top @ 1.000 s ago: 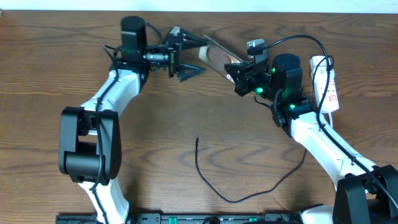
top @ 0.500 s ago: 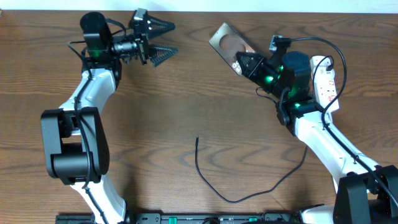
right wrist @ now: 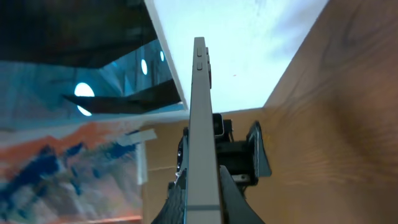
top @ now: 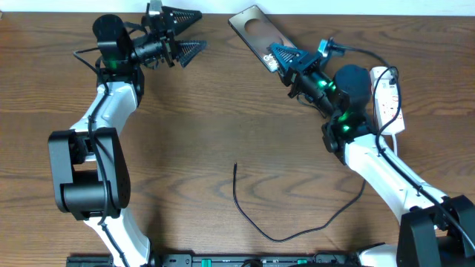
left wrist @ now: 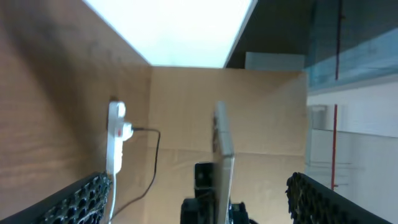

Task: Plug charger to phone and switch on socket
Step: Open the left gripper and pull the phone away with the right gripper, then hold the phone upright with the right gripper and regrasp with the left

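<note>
The right gripper (top: 278,58) pinches the flat, glossy bronze-brown phone (top: 251,28) by one end (likely leaving its port reachable), while the left gripper (top: 199,30) hangs spread, empty.

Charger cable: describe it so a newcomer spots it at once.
On the wooden table, look between the left arm and right arm. The charger lies there in a loose U, the only thin black line on bare wood.

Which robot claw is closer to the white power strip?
Right. The right claw, holding the phone, is a short way from the power strip; the left claw hangs open across the table.
</note>
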Tool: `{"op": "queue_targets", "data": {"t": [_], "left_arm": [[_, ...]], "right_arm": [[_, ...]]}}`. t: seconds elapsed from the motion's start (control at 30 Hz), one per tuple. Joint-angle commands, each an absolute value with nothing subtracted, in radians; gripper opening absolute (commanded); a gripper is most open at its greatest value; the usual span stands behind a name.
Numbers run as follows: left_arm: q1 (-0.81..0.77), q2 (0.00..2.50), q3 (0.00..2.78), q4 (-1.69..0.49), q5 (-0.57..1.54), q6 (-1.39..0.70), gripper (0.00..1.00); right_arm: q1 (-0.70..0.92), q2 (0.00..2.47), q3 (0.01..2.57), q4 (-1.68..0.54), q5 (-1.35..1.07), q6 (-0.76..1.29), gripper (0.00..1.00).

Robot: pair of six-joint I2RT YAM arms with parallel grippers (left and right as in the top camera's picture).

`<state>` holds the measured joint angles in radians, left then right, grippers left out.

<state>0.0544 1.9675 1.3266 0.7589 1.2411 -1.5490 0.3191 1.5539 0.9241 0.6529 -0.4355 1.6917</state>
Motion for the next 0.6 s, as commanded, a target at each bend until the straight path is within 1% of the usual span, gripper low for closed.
{"op": "queue_targets", "data": {"t": [0.0,0.17,0.33,0.57], "left_arm": [[0.051,1.966,1.348,0.807,1.192,-1.557,0.91],[0.026,1.966,1.348,0.814,1.188,-1.567,0.91],[-0.031,1.966,1.348,0.814,1.184,-1.570,0.91],[-0.083,1.966,1.348,0.814,1.153,-1.570,0.91]], "right_arm": [[0.350,1.551,0.938,0.673,-0.376,1.806,0.01],[0.380,1.551,0.938,0.678,-0.334,1.805,0.01],[0.403,1.551,0.938,0.677,-0.301,1.802,0.01],[0.408,1.551,0.938,0.677,-0.290,1.802,0.01]]}}
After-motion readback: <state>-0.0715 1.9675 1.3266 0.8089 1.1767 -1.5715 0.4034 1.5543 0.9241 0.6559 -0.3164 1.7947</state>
